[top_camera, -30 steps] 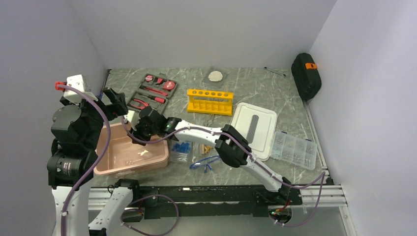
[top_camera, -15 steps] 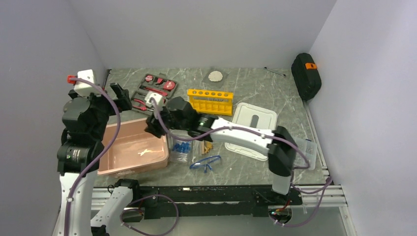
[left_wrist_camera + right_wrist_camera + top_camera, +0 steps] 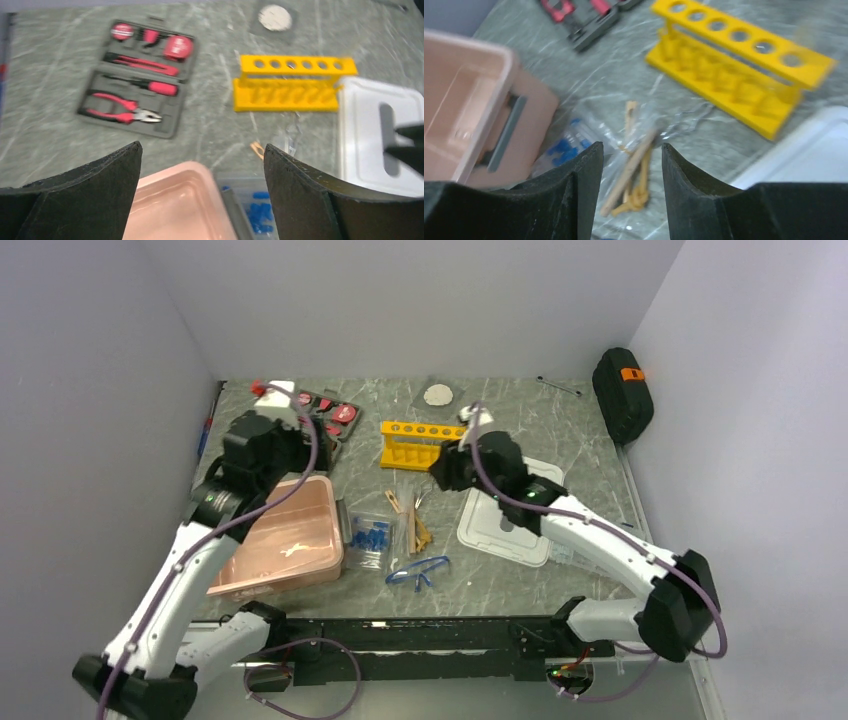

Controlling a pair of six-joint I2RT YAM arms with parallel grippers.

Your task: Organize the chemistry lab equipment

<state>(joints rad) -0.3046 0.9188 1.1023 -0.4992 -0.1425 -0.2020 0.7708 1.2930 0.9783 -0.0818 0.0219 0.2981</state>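
One each: yellow rack (image 3: 425,445), pink bin (image 3: 310,512), tool kit (image 3: 137,100), tube bag (image 3: 368,540), safety glasses (image 3: 420,571).

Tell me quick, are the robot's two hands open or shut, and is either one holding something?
Left hand: open wide, holding nothing.
Right hand: partly open, holding nothing.

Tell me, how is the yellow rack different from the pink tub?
The yellow rack is a narrow stand with six round holes on top; the pink tub is a wide open box. The rack stands farther back; the tub is nearer, on the left. Both sit on the table.
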